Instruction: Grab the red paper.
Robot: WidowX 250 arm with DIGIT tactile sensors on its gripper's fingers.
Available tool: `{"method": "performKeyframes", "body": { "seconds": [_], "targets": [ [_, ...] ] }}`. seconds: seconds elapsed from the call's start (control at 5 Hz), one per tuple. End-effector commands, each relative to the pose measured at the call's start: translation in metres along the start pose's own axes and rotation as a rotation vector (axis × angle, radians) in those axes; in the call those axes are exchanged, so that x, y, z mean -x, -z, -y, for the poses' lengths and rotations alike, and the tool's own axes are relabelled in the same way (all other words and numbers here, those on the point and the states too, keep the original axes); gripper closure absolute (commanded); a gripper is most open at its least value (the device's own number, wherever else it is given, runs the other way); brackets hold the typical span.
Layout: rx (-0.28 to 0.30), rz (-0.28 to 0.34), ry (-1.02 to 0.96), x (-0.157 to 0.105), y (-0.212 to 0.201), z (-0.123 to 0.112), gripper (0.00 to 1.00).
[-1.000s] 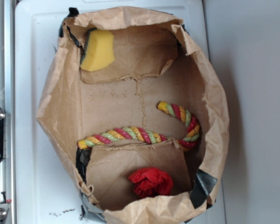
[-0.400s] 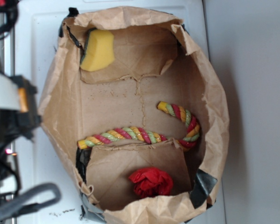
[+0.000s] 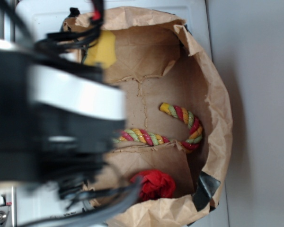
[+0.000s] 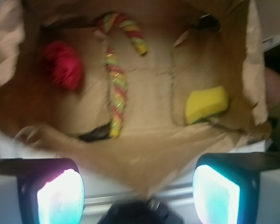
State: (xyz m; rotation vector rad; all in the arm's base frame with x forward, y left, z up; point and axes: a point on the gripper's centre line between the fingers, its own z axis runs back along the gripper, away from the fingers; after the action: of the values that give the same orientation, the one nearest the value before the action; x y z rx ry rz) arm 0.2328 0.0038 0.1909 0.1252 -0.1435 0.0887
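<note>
The red paper [image 3: 155, 184] is a small crumpled red wad lying low in the brown paper bag [image 3: 217, 101], on a folded flap near the front wall. In the wrist view the red paper [image 4: 61, 64] shows at the upper left, blurred. My gripper [image 4: 137, 186] is open, its two glowing pads wide apart with nothing between them, still outside the bag's near rim and well short of the paper. In the exterior view my arm [image 3: 61, 123] is a large blurred black and white mass covering the bag's left side.
A red, yellow and green braided rope [image 3: 181, 126] curves across the bag's floor. A yellow sponge [image 3: 103, 51] sits at the far end, partly behind the arm. The bag stands on a white surface [image 3: 199, 19]; black tape [image 3: 204, 188] patches its corner.
My arm has swept in from the left edge and now covers the bag's left half. Paper, rope and sponge have not moved.
</note>
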Motion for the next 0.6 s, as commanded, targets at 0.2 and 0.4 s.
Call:
{"method": "performKeyframes", "body": {
  "seconds": [0.2, 0.4],
  "targets": [
    [0.078, 0.106, 0.13, -0.043, 0.062, 0.002, 0.0],
    [0.203, 0.221, 0.183, -0.05, 0.069, 0.02, 0.0]
  ]
}}
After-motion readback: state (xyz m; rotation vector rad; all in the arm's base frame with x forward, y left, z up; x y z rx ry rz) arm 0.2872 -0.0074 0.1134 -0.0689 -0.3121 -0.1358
